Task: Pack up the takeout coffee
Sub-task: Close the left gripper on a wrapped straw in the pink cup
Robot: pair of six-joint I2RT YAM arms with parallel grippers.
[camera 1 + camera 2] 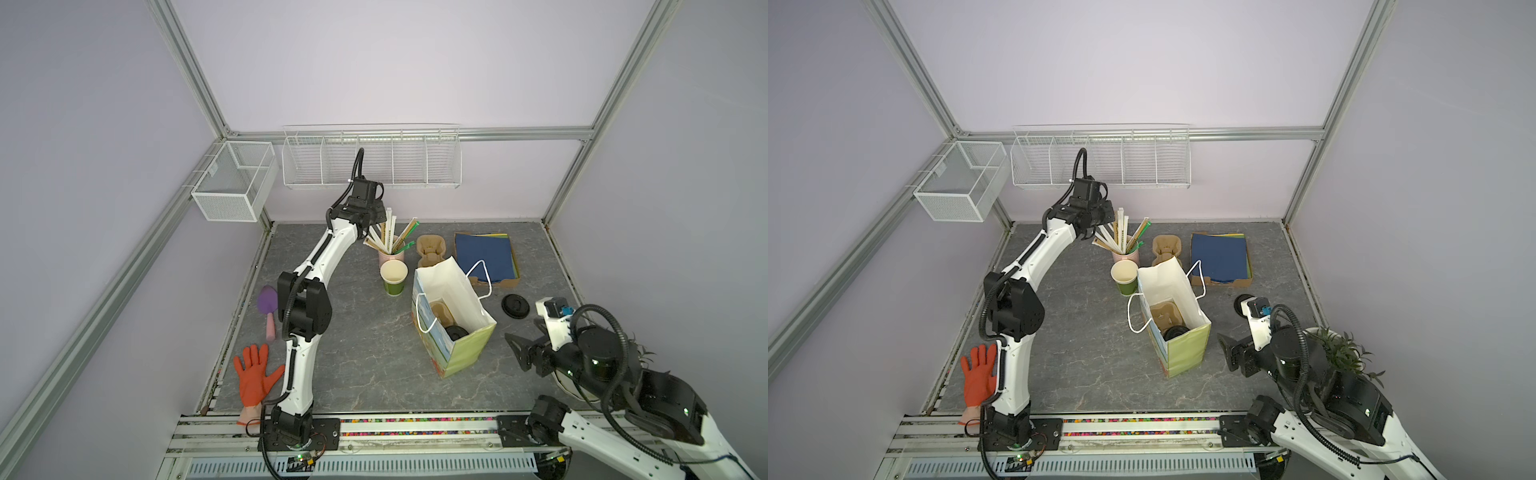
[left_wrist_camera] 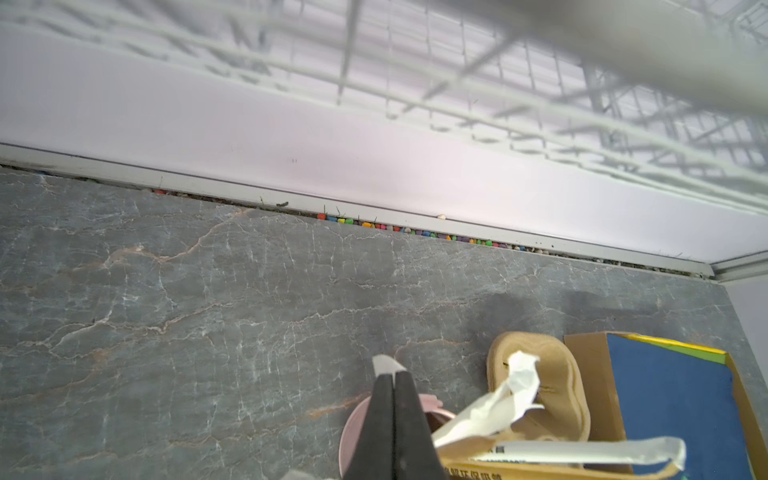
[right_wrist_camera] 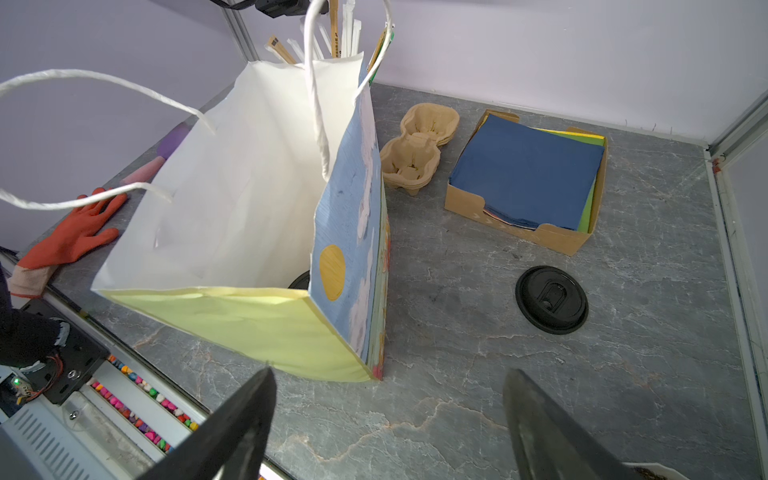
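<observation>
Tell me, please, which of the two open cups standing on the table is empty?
The green paper cup: its cream inside is bare, whereas the pink cup behind it holds wrapped straws.

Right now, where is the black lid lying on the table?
In a top view the black lid lies flat on the table, right of the paper bag and in front of the napkin box.

Looks like a robot lab test cell: silver aluminium extrusion frame (image 1: 189,66), plain lavender panel walls (image 1: 395,62), two white-and-black robot arms (image 1: 300,374) bolted to a slotted metal base rail (image 1: 415,427), grey marble-look counter (image 1: 365,345).
</observation>
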